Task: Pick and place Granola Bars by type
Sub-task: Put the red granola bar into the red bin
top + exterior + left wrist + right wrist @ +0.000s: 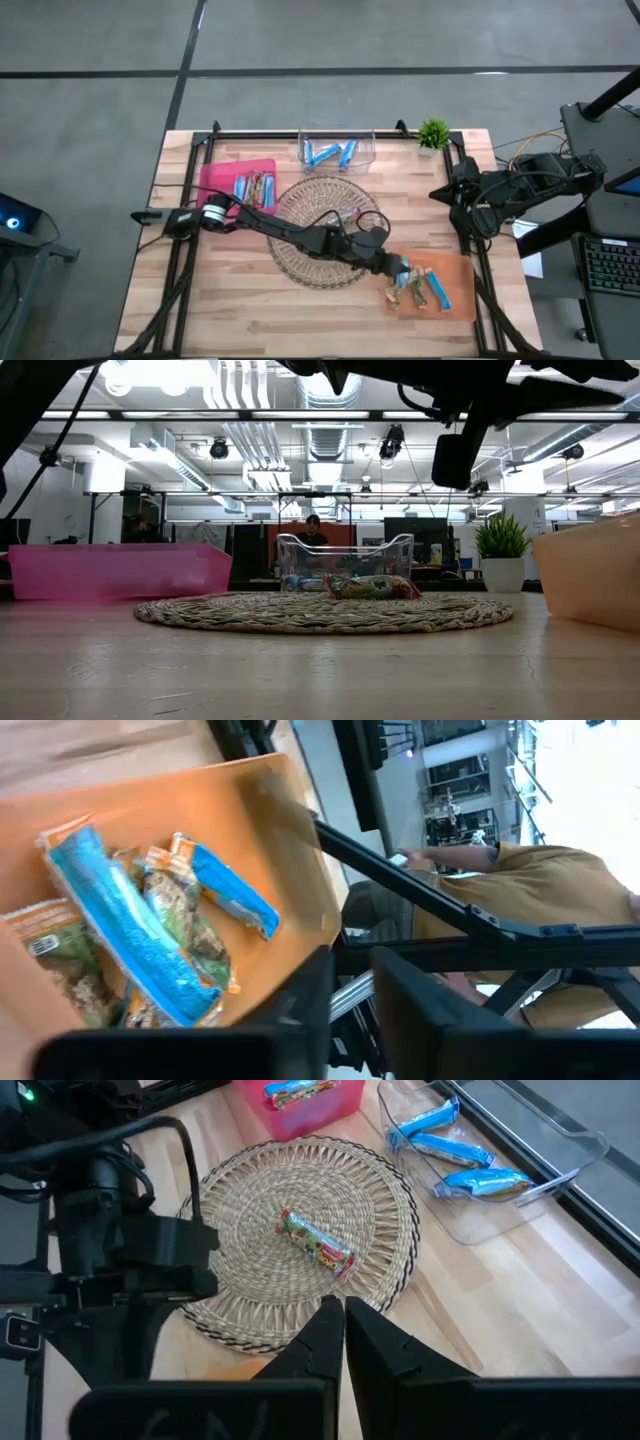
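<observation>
Starting left of the wicker mat [330, 232], a pink bin [215, 177] holds a few bars [255, 187], blue and multicoloured. Behind the mat, a clear bin [365, 146] holds blue bars [332, 153]. On the mat lies one multicoloured bar [316, 1240], right of its middle. The left arm reaches from the mat's left side across it, and the left pincer [408, 274] hangs over the back edge of the orange bin [458, 268], which sits to the mat's front right. Its fingers stand a little apart; whether they hold anything cannot be told. Inside the orange bin lie mixed bars [140, 935]: two blue ones over brownish-green ones. Behind and right of the mat, a small plant [433, 133] stands at the counter [250, 320] corner. The right pincer [440, 194] waits right of the mat at the counter's edge, fingers closed and empty.
</observation>
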Available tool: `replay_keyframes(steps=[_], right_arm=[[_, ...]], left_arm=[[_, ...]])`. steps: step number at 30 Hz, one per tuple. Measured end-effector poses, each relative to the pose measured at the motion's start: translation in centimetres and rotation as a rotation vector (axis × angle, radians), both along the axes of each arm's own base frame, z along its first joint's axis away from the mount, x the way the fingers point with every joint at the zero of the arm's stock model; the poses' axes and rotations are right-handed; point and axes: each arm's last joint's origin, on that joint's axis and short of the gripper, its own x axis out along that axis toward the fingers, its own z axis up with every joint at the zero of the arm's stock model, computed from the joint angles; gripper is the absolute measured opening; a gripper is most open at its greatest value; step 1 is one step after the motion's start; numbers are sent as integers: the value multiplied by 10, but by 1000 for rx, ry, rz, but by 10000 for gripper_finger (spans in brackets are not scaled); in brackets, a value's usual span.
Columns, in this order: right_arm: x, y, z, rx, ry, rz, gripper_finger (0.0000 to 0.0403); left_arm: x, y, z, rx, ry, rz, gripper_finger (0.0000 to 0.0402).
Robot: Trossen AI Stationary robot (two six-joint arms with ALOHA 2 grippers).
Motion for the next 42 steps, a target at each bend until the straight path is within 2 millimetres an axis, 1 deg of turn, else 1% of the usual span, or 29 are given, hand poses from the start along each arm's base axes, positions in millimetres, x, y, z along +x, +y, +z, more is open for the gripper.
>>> replay_keyframes(steps=[2, 3, 6, 8, 10, 13, 17, 22, 26, 29, 32, 34, 36, 39, 42], right_arm=[[0, 0, 0, 0, 0, 0, 9], [0, 0, 0, 1, 0, 0, 9], [0, 0, 0, 16, -2, -10, 9], [0, 0, 0, 24, -4, -15, 9], [1, 0, 0, 33, -3, -18, 9], [3, 2, -1, 38, 10, -9, 9], [16, 7, -3, 54, 29, 23, 9], [46, 18, -4, 20, 15, 120, 9], [69, 26, -8, -21, 3, 173, 9], [84, 26, -12, 3, 23, 212, 9], [98, 20, -18, 68, 52, 240, 9], [107, 15, -23, 82, 72, 243, 9], [115, 7, -27, 87, 92, 245, 9], [125, -4, -33, 105, 114, 243, 9], [135, -10, -41, 93, 154, 268, 9]], left_arm=[[0, 0, 2, 15, -12, -4, 23], [-1, 0, 3, 25, -16, -6, 12], [-4, -3, 12, 87, -40, -28, 5], [-10, -8, 27, 155, -85, -48, 2], [-20, -16, 48, 228, -142, -72, 1], [-38, -25, 78, 346, -170, -58, 1], [-71, -29, 104, 533, -44, -4, 0], [-120, -29, 134, 740, 129, 102, 0], [-149, -28, 152, 851, 165, 104, 0], [-166, -24, 160, 900, 156, 101, 0], [-184, -18, 160, 945, 159, 114, 0], [-195, -12, 155, 981, 165, 111, 0], [-206, -7, 151, 1006, 136, 106, 0], [-219, 4, 144, 1007, 24, 77, 0], [-233, 16, 139, 979, -97, 67, 0]])
